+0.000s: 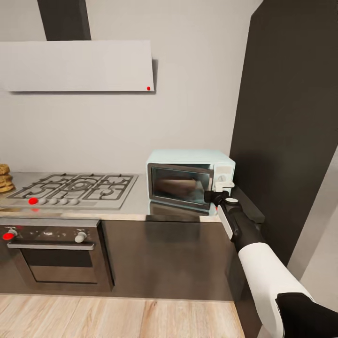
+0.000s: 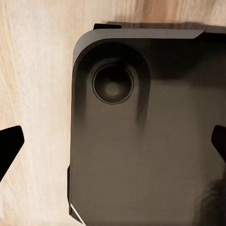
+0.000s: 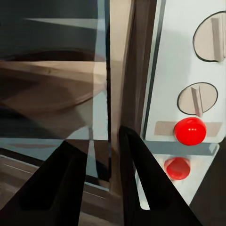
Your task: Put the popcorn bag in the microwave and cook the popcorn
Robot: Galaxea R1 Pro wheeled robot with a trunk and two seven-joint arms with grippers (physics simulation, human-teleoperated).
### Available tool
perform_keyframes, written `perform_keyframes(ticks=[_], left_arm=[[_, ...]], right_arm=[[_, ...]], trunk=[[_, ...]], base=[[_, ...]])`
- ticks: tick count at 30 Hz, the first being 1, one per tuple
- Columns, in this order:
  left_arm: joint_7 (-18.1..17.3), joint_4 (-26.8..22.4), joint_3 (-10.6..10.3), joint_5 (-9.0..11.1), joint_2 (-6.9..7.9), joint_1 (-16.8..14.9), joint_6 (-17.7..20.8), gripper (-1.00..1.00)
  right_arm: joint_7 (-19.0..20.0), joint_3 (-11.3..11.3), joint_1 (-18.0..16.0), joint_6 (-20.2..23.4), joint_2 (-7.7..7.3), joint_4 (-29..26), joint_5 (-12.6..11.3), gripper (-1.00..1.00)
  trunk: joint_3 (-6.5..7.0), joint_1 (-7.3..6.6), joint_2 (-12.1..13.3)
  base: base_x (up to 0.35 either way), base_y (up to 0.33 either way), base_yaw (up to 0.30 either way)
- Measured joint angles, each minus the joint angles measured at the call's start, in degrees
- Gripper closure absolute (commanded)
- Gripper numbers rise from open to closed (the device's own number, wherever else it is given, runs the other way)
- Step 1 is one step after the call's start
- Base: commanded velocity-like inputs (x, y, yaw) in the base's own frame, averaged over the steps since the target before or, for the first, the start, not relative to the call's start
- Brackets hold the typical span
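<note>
I'm looking at the microwave [image 1: 190,180] sitting on the countertop [image 1: 141,206], right of the hob [image 1: 75,188] and against the dark tall cabinet [image 1: 286,131]. My right arm is reaching out to its front, with the right gripper [image 1: 217,195] at the lower right corner of the glass door [image 1: 180,185], just beside the white control panel [image 1: 223,178]. In the right wrist view its two dark fingers [image 3: 141,174] are standing slightly apart, straddling the door's edge next to the handle strip [image 3: 123,84]; I cannot tell whether they are actually pinching it. The two knobs [image 3: 197,99] and the red dot [image 3: 189,131] are lying close beside them. The left gripper [image 2: 113,146] is hanging over the robot's dark base [image 2: 141,141] and the wooden floor [image 2: 37,70], its fingertips wide apart and holding nothing. A stack of cookies [image 1: 5,178] is sitting left of the hob.
</note>
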Motion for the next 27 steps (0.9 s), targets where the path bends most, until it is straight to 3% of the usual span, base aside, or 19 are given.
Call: perform_keyframes(ticks=[13, 27], left_arm=[[-0.01, 0.00, -0.02, 0.00, -0.04, 0.00, 0.00, -1.00], [-0.04, 0.00, 0.00, 0.00, -0.05, 0.00, 0.00, -1.00]], right_arm=[[-2.99, -0.05, 0.01, -0.07, -0.03, 0.01, -0.21, 1.00], [-1.98, -0.06, 0.00, 0.00, -0.06, 0.00, -0.07, 1.00]], trunk=[[0.00, 0.00, 0.00], [0.00, 0.01, 0.00]], base=[[-0.073, 0.071, 0.000], [-0.034, 0.001, 0.000]])
